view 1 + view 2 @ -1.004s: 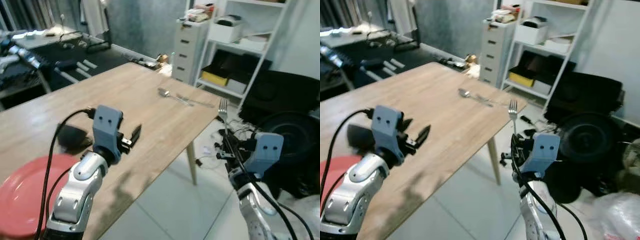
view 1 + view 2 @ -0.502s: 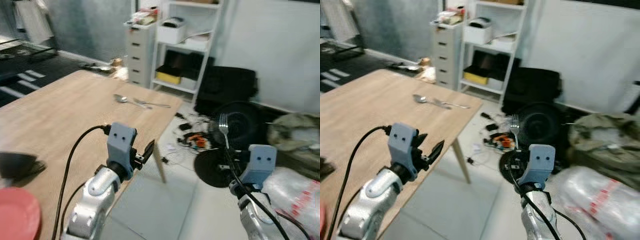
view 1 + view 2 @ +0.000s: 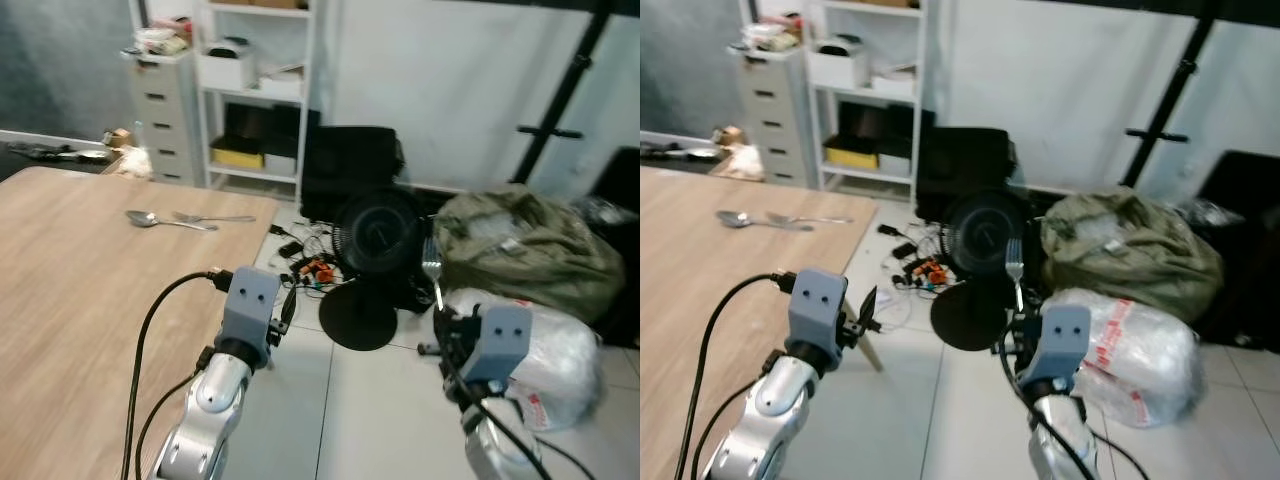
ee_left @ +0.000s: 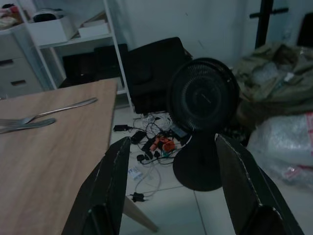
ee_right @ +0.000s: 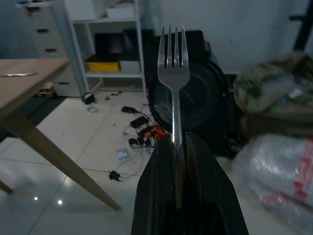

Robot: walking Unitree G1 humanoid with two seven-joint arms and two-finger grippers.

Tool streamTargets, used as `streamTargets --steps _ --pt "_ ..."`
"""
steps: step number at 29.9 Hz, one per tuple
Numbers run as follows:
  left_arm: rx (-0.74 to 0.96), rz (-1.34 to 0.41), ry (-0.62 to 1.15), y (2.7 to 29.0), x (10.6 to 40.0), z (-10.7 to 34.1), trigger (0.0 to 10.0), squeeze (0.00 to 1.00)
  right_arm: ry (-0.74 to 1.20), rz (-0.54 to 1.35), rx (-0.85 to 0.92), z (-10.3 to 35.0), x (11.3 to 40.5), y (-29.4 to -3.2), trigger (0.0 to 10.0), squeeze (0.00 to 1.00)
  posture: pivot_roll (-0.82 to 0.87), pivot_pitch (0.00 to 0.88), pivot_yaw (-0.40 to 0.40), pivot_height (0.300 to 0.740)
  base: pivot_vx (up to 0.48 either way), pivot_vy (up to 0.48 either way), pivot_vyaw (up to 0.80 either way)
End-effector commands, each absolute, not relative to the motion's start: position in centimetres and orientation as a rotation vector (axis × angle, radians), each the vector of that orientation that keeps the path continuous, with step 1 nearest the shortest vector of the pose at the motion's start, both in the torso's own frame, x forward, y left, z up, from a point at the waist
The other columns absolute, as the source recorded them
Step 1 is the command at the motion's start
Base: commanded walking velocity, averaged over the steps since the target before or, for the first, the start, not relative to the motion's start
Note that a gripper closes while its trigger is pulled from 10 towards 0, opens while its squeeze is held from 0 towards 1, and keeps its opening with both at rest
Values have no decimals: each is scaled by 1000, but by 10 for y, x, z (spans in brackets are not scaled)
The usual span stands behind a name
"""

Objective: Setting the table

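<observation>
Fork (image 5: 173, 63): upright, tines up, handle pinched between the closed fingers of the right gripper (image 5: 175, 147), held over the tiled floor beside the wooden table (image 3: 70, 290). Left gripper (image 4: 171, 191): fingers spread wide, holding nothing. Spoon (image 3: 150, 219) and second fork (image 3: 210, 217): lying together near the table's far edge. Bagged bundle (image 3: 1120, 345): red printing, unreadable.

Head views bright, slightly soft; wrist views dim.
</observation>
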State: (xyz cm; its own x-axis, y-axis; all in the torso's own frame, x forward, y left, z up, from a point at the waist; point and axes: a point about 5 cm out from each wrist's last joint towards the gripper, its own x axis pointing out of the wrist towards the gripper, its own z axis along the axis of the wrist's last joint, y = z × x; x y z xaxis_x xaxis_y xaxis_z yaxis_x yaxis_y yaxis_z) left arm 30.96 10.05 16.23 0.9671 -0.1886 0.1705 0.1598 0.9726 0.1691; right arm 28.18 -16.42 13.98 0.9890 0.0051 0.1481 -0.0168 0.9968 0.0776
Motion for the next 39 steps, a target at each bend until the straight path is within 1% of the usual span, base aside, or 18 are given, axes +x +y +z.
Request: streamTargets --steps 1,11,16,17,21,29,39 --pt "166 -168 -177 99 309 155 10000 0 -143 -6 61 135 279 -168 10000 0 21 41 67 740 0 0 -788" --pt "189 -171 -155 102 307 142 10000 0 -134 -18 51 128 275 -169 10000 0 20 52 71 740 0 0 -784" --pt "158 -173 -118 104 306 135 10000 0 -129 -19 47 126 274 -169 10000 0 19 55 70 740 0 0 -788" --pt "136 -165 -88 106 304 127 10000 0 -124 -15 42 123 273 -169 10000 0 19 55 70 740 0 0 -781" --pt "134 -174 -61 106 300 119 10000 0 -113 -8 38 120 273 -168 10000 0 17 57 66 740 0 0 -786" --pt "115 -259 -28 98 297 112 10000 0 -75 -11 22 109 269 -171 10000 0 16 59 61 740 0 0 -788" --pt "86 -350 15 93 292 103 10000 0 -58 -15 8 103 264 -171 10000 0 7 62 65 740 0 0 -785"
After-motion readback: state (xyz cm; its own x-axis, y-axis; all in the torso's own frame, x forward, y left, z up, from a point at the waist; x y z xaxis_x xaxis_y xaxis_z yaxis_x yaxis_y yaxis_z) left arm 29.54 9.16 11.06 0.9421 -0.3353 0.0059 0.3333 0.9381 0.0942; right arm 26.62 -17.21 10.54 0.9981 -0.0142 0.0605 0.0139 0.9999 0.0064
